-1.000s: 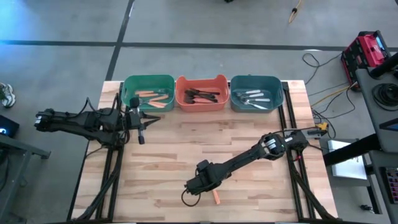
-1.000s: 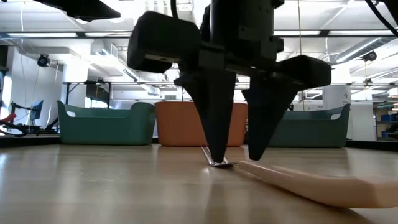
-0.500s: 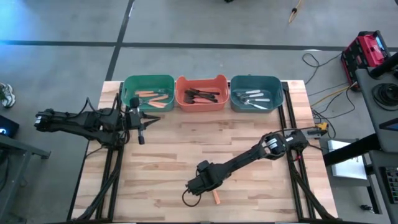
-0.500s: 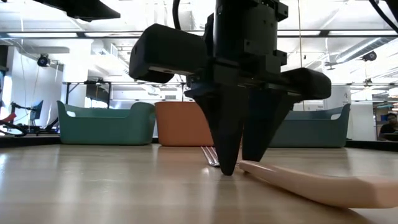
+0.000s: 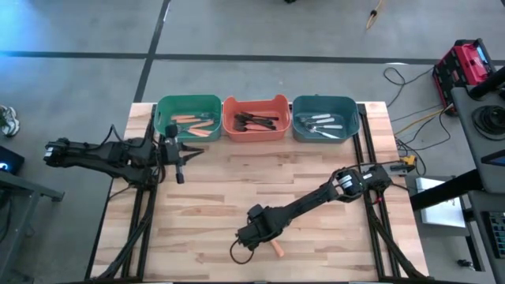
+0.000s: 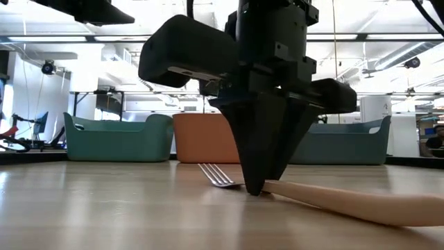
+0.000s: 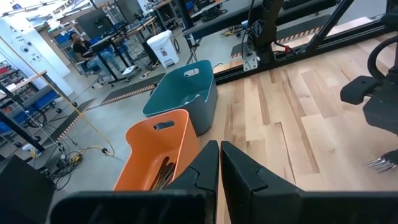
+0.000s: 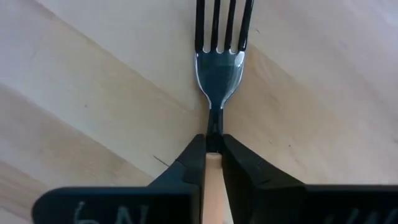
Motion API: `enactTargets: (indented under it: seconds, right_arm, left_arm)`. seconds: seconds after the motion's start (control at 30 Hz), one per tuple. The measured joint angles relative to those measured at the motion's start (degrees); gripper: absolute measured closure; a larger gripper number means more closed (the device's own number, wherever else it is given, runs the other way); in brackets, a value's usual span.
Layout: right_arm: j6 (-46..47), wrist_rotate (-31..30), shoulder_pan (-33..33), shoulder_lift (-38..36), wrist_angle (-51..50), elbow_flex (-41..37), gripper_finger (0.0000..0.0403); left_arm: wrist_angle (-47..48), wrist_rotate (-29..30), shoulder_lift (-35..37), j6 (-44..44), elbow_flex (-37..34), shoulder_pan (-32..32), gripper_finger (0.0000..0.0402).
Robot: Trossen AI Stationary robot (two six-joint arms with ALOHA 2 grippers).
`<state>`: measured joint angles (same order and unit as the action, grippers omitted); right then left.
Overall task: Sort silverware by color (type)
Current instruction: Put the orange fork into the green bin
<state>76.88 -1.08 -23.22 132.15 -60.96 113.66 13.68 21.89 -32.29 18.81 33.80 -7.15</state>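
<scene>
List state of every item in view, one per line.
right gripper: shut on the orange-handled fork, down at the table's front
orange-handled fork: lying on the table, pinched at its neck
left gripper: shut, empty, waiting near the green bin
green bin: holds orange-handled forks
orange bin: holds dark-handled forks
blue bin: holds white-handled forks
</scene>
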Motion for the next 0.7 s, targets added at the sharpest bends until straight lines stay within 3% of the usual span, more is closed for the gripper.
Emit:
enactTargets:
  seconds: [0.27,0.53,0.7]
  right_arm:
    - [-6.6,-7.8,0.0,-5.0,0.3,0.0,0.0376]
    - [-22.8,-23.3,0.0,-13.9,0.0,-0.7,0.0375]
    - [-32.1,-30.9,1.6,-21.8,0.1,-5.6,0.0375]
  left_arm:
    - [-4.5,-0.9,0.1,1.7,-2.0,0.0,0.0401]
    - [-7.7,-13.0,0.2,4.2,-2.2,0.0,0.0401]
    - [-10.8,-15.6,0.3,6.3,-2.0,0.0,0.0401]
